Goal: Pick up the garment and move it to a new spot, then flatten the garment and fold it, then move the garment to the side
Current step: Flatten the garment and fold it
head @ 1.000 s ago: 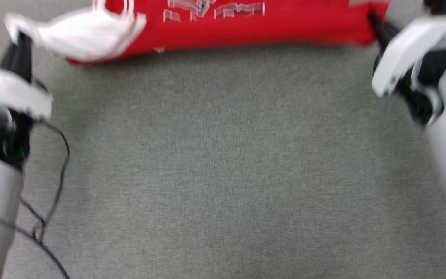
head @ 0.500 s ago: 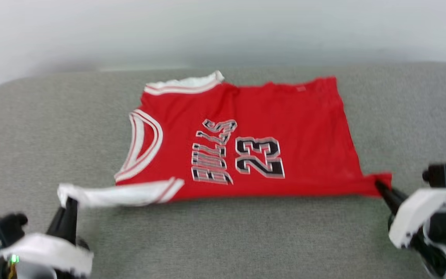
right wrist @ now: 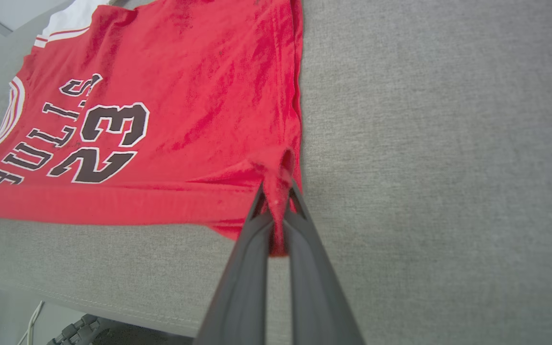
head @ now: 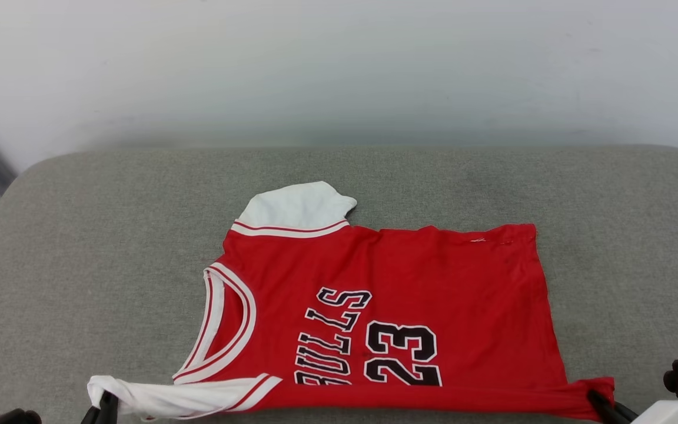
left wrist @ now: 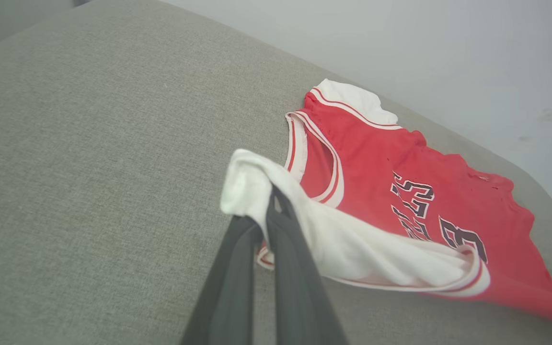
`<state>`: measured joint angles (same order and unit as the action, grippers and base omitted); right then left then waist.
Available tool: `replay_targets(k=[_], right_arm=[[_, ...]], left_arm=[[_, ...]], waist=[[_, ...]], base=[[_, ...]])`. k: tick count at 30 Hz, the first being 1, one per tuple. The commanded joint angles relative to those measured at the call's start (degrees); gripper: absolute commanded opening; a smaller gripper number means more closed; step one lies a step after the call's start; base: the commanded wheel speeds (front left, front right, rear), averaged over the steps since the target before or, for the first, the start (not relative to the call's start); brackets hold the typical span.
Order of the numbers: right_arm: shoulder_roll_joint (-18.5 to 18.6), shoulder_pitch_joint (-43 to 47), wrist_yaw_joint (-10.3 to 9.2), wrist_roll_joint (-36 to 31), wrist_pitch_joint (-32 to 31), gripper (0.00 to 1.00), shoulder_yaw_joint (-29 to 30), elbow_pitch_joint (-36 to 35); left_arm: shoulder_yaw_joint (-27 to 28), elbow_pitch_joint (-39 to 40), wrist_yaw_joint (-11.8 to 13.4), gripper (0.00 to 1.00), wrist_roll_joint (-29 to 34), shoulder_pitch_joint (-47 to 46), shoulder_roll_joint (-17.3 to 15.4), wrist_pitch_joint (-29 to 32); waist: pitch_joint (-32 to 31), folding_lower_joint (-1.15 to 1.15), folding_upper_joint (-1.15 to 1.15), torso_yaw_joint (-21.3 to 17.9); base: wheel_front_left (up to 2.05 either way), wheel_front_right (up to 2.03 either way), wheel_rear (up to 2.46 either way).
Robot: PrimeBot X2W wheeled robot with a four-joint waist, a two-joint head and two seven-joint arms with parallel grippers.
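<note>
The garment (head: 433, 282), a red jersey with white sleeves and black "23", lies spread face-up on the grey cushion (head: 109, 247). Its near edge is pulled taut between my two grippers. At the lower left of the head view, my left gripper (head: 103, 407) is shut on the bunched near white sleeve (left wrist: 352, 249). The left wrist view shows its fingertips (left wrist: 276, 211) pinching the cloth. My right gripper (head: 601, 405), at the lower right, is shut on the red hem corner (right wrist: 278, 172), which is gathered between its fingers (right wrist: 257, 249). The far sleeve (head: 298, 206) lies rumpled.
A pale wall (head: 339, 70) rises just behind the cushion. The cushion's near edge (right wrist: 89, 302) drops off to the floor, where a cable and a wheel (right wrist: 72, 330) show. Bare grey fabric extends left and right of the garment.
The head camera has tilted up, so the whole garment and the wall have come into view. Both grippers keep their hold on the sleeve and the hem corner.
</note>
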<state>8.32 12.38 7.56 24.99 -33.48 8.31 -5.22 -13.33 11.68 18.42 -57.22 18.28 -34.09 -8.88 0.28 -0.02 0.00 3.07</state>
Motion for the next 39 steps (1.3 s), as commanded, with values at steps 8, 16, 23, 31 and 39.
replay_targets(k=[8,16,23,31,39], right_arm=[[-2.14,-2.85,-0.11,-3.35,-7.25,0.0,-0.81,-4.0],[-0.54,-11.11,-0.1,-4.31,-7.93,0.0,-5.97,3.94],[2.83,-20.21,-0.1,-3.74,0.13,0.0,-10.95,14.7],[5.61,-22.03,-0.13,-4.33,7.63,1.0,-15.39,18.35],[4.32,-20.46,-0.09,-4.08,19.09,1.0,-13.01,17.18]], left_arm=[[-2.17,-0.9,-1.43,0.0,1.33,-7.28,-0.12,1.71],[-5.95,-9.93,-5.88,0.0,1.5,-16.23,2.27,3.81],[-8.2,-22.4,-11.67,0.0,1.5,-25.18,5.48,3.16],[-10.07,-28.88,-14.61,1.0,0.44,-28.56,7.07,5.38],[-10.07,-31.41,-15.74,1.0,0.27,-30.83,4.43,8.18]], waist=[[1.83,0.02,0.0,-0.92],[7.17,0.02,0.0,-2.06],[11.92,0.02,0.0,-1.92],[11.97,0.02,0.0,-1.89],[8.17,0.02,0.0,-1.88]], base=[[0.0,0.0,0.0],[0.0,0.0,0.0],[0.0,0.0,0.0],[0.0,0.0,0.0],[0.0,0.0,0.0]])
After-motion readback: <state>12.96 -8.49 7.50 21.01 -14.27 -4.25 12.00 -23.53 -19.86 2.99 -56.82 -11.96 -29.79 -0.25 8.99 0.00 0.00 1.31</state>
